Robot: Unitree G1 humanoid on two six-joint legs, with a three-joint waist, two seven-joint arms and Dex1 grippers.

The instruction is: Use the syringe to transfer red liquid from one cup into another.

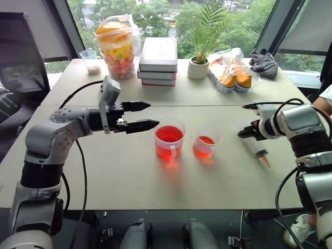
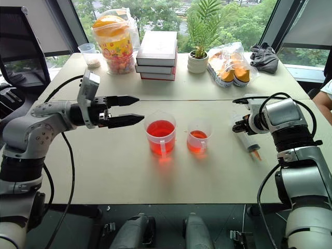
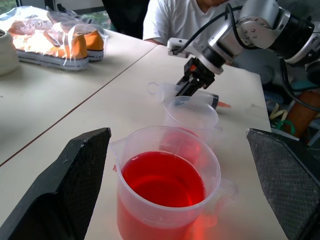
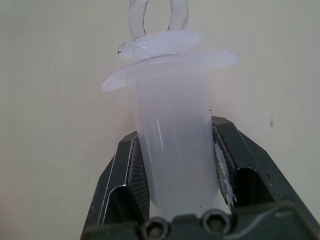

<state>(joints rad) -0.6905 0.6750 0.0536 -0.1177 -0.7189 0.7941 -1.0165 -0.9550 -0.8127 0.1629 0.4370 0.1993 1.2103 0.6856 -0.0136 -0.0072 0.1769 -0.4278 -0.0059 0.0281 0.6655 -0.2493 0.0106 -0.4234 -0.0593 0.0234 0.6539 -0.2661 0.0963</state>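
Two clear cups stood side by side near the middle of a pale table (image 1: pixel 104 171). The larger cup (image 1: pixel 169 142), with a small side handle, held plenty of red liquid (image 1: pixel 168 135); the smaller cup (image 1: pixel 205 145) just beside it held a little. To the robot's right, apart from both cups, the syringe (image 1: pixel 255 145) lay on the table, orange tip toward the robot. The right gripper (image 4: pixel 175 175) had its two black fingers clamped on the syringe's clear barrel below the flange, probably so it could be lifted and carried to the larger cup. The left gripper (image 1: pixel 150 116) hovered level beside the larger cup, fingers spread wide and holding nothing, seemingly ready to pull the plunger during the draw.
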